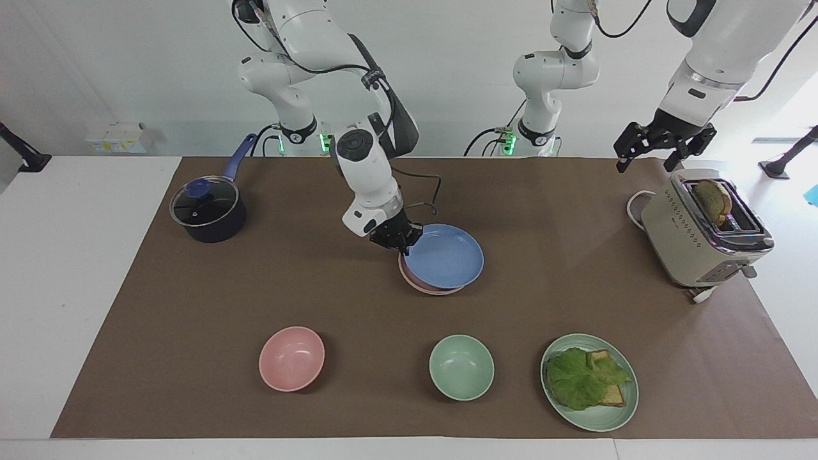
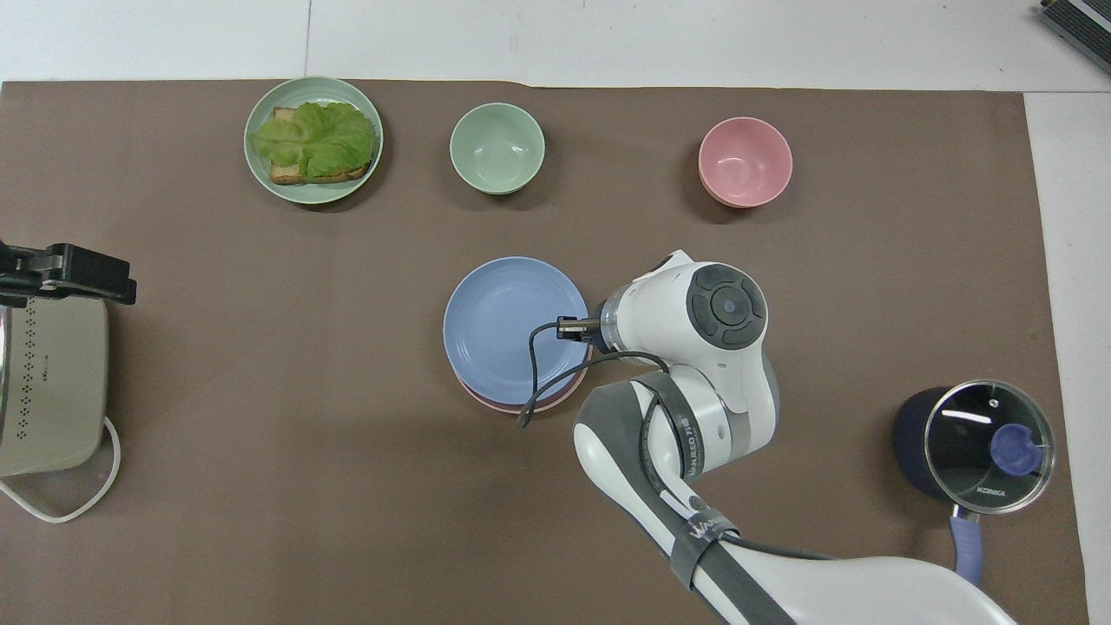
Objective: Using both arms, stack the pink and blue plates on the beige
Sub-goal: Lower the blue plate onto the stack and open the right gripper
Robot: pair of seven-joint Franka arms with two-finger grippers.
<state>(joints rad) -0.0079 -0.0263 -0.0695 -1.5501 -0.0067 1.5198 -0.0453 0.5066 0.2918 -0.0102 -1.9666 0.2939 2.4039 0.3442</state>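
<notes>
Blue plate (image 1: 445, 257), stiff, light and probably slick, sits over the pink plate (image 1: 418, 283) mid-bench, pinched at its rim by the right tool (image 1: 397, 241). Left tool (image 1: 661, 148) waits open over the toaster (image 1: 696, 237).

Around the stacked plates (image 1: 441, 265) at mid-table the brown mat (image 1: 192, 300) lies bare on every side. The pink bowl (image 1: 291, 358), green bowl (image 1: 461, 367) and lettuce plate (image 1: 591, 382) line the edge farthest from the robots, well apart. The saucepan (image 1: 208, 213) and toaster (image 1: 703, 233) block the table's two ends.
</notes>
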